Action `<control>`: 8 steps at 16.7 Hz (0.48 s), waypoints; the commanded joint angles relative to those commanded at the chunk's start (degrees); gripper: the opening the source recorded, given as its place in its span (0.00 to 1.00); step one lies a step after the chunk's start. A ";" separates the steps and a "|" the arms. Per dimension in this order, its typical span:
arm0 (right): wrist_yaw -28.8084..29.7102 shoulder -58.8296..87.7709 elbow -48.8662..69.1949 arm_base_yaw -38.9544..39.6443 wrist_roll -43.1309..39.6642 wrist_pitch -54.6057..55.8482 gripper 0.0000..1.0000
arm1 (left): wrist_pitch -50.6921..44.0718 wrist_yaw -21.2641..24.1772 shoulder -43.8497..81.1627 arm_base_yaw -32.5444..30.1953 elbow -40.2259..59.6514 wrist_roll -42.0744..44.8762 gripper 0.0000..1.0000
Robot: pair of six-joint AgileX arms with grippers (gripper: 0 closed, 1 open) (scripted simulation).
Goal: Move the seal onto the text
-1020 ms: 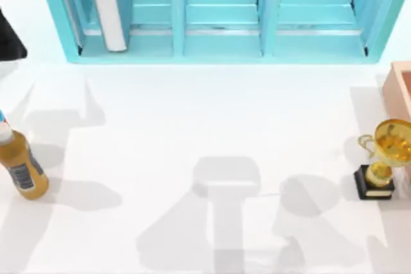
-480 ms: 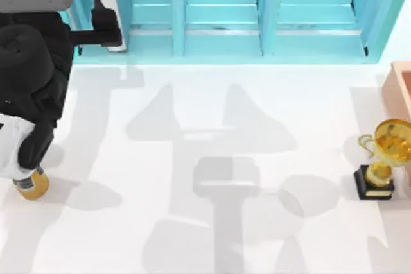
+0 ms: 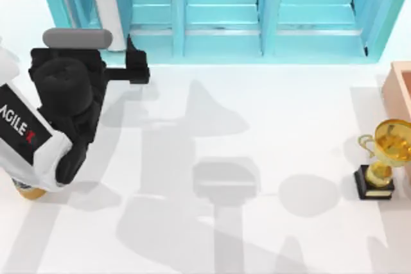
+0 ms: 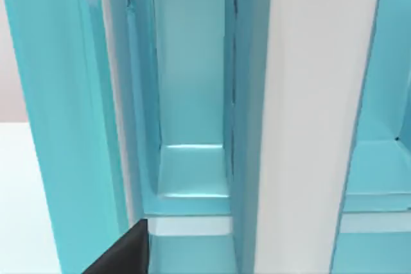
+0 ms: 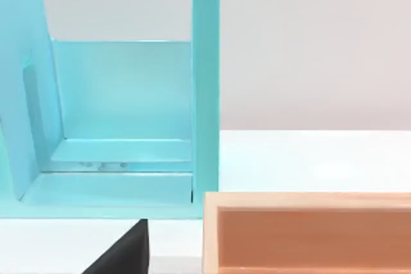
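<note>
Teal is most of what I see: the shelf [image 3: 221,43] runs along the far edge of the white table [image 3: 257,113], and I'll place everything else from it. The book [image 3: 106,11] stands upright in the shelf's leftmost compartment, white page edges facing the overhead camera. In the left wrist view those page edges [image 4: 314,126] rise as a broad pale band between teal walls, beside an open compartment.

My left gripper [image 3: 136,68] hangs just in front of the shelf's left end, right at the mouth of the compartment that holds the book. The black wrist and the white AgileX forearm trail back from it, away from the shelf and toward the table's left edge. Whether that gripper is clenched or released I cannot tell, and I see nothing grasped in it. Where the seal sits I cannot tell.

An amber bottle [image 3: 29,190] pokes out from under the left forearm, well apart from the shelf. In front of the shelf's right end sits a peach-coloured box [image 3: 401,88]. Farther from the shelf than the box stands a gold trophy [image 3: 385,158] on a black base.

My right gripper [image 5: 125,251] is parked near the box [image 5: 308,232], facing the shelf's right-hand compartment. I cannot tell its state either.
</note>
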 joint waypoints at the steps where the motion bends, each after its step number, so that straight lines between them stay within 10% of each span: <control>1: 0.00 0.00 0.00 0.00 0.00 0.00 1.00 | 0.00 0.00 0.00 0.00 0.00 0.00 1.00; 8: 0.00 0.00 0.00 0.00 0.00 0.00 1.00 | -2.35 -0.36 1.19 -0.54 3.63 0.00 1.00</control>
